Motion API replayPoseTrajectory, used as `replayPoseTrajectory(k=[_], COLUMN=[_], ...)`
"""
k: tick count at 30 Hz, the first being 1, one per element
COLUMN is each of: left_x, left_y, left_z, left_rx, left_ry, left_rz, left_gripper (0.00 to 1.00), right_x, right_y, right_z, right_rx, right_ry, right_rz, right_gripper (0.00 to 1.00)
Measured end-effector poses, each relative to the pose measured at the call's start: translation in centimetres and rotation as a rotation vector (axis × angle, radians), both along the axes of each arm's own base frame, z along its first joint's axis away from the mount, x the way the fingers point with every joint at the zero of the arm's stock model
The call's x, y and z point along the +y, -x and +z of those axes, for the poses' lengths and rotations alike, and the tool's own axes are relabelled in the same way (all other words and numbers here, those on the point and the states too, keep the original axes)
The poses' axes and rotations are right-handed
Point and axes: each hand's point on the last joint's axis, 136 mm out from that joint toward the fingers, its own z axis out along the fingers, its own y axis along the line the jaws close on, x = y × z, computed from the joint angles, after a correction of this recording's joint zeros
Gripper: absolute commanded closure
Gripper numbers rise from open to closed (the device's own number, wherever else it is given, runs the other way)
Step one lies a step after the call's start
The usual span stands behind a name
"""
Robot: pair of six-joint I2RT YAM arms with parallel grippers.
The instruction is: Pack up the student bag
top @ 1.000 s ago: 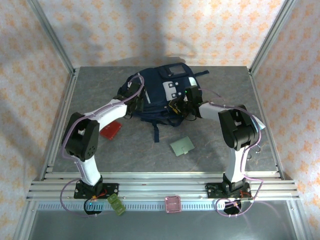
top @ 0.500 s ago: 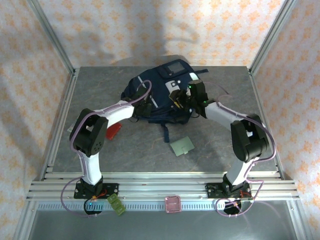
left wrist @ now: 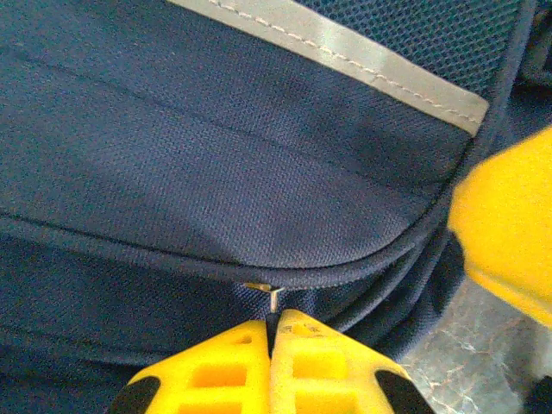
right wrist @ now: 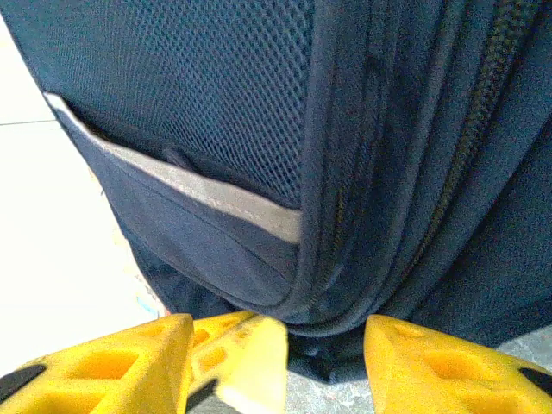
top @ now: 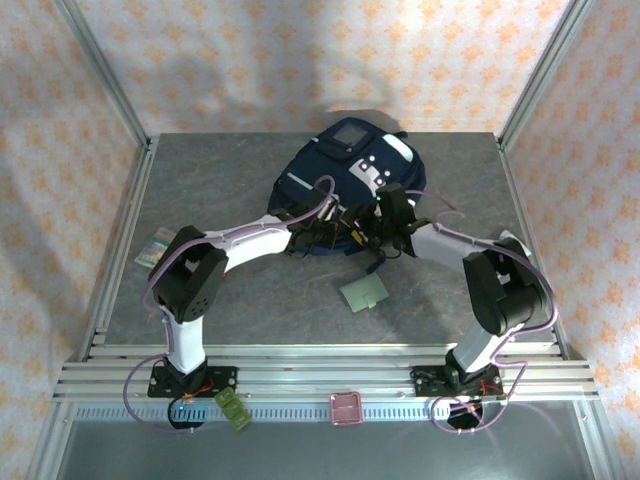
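Just ahead, student bag, its seam touching closed left end effector

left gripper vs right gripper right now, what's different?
Left gripper is shut; right gripper is open, fingers well apart. Left gripper pinches a small metal zipper tab; right gripper grips nothing, with the lower edge of the student bag just ahead of its gap. Shared: yellow fingers, both at the bag's near edge.

Matt woven navy cloth on the bag, with open mesh and a smoother grey stripe, smooth yellow plastic on the fingers, mottled matt grey table, pale metal frame.
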Motion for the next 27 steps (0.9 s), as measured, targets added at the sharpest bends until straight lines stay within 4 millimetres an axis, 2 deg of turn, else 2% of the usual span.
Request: replayPoseTrajectory(k=[5, 8, 13, 14, 16, 19, 27], left_x=[0.1, 0.1, 0.2, 0.2, 0.3, 0.9, 3.5], left_y=[0.0, 0.1, 0.2, 0.2, 0.1, -0.2, -1.4], left_z=[2.1, 2.2, 2.1, 2.1, 2.2, 2.2, 2.2], left_rx=[-0.035, -0.037, -0.043, -0.046, -0.052, -0.067, -0.135], left_ry=[0.021, 0.015, -0.003, -0.005, -0.013, -0.037, -0.143], left_rz=[0.002, 0.003, 0.008, 0.009, 0.017, 0.038, 0.138], left_gripper=[1.0, 1.0, 1.0, 1.0, 1.0, 1.0, 1.0], right_x=[0.1, 0.5, 1.0, 1.1, 1.3, 1.4, 1.3], right_y=[-0.2, -1.0, -2.4, -2.6, -3.0, -3.2, -3.4], right_z=[0.3, 0.4, 1.3, 1.3, 0.7, -0.8, -0.4], right_rx=[-0.007, -0.011, -0.031, -0.029, -0.012, 0.02, -0.001], right_ry=[-0.013, -0.018, -0.026, -0.026, -0.022, -0.014, -0.028], right_rz=[-0.016, -0.023, -0.031, -0.031, -0.034, -0.032, -0.034], right_gripper=[0.53, 0.59, 0.6, 0.63, 0.84, 1.0, 1.0])
